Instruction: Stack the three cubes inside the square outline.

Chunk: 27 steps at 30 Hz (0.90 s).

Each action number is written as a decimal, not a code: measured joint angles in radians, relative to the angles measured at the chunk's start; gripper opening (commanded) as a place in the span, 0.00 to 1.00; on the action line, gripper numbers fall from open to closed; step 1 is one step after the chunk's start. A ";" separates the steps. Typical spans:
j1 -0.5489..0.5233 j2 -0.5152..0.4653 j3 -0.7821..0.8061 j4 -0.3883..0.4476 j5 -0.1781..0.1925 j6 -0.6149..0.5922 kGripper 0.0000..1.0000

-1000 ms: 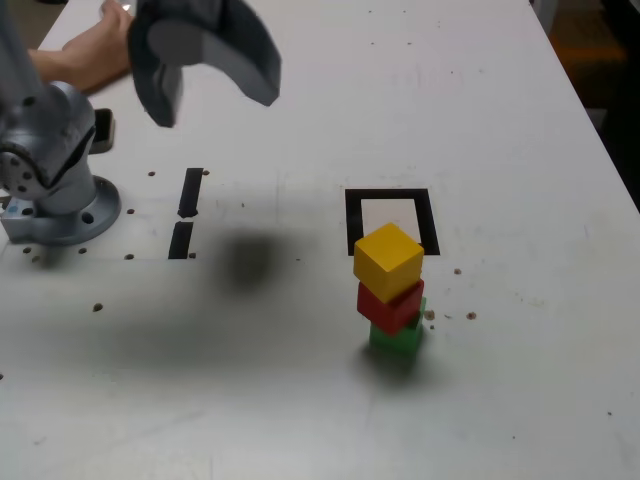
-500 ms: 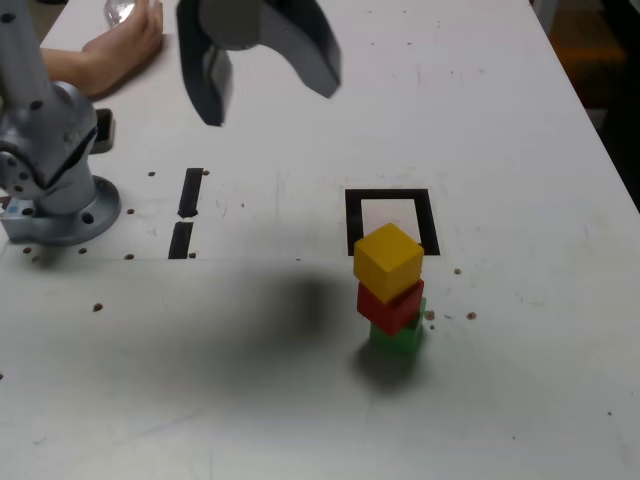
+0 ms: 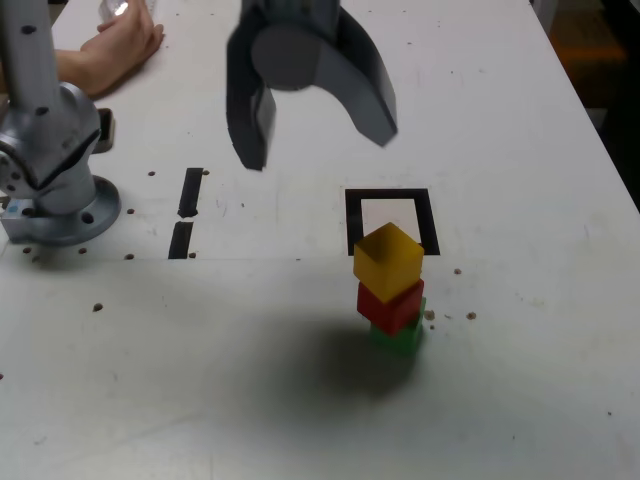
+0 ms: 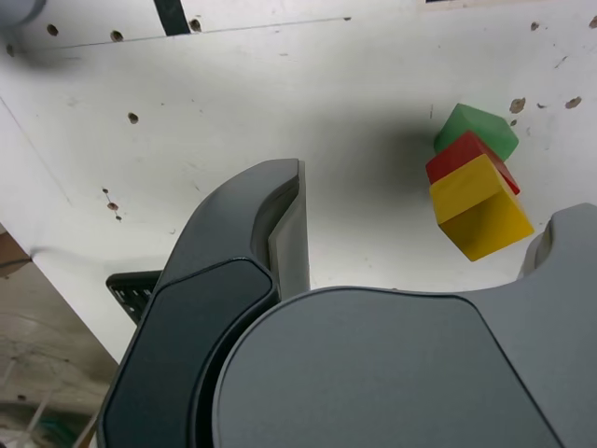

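Above the table point(image 3: 520, 120), the tool point(image 3: 318, 148) is travelling toward the exterior view's right, now hanging nearer the square outline point(image 3: 391, 221) than a second ago, jaws spread wide and carrying nothing. The stack is standing untouched: yellow cube point(image 3: 388, 258) on red cube point(image 3: 392, 303) on green cube point(image 3: 398, 337), just outside the outline's near edge, not inside it. A person's hand point(image 3: 118, 45) is resting at the far corner. Judgement: the tower is built but misplaced, and the tool is probably approaching to relocate it.
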 measured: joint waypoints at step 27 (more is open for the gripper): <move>-0.071 0.176 -0.060 -0.059 0.008 -0.040 0.91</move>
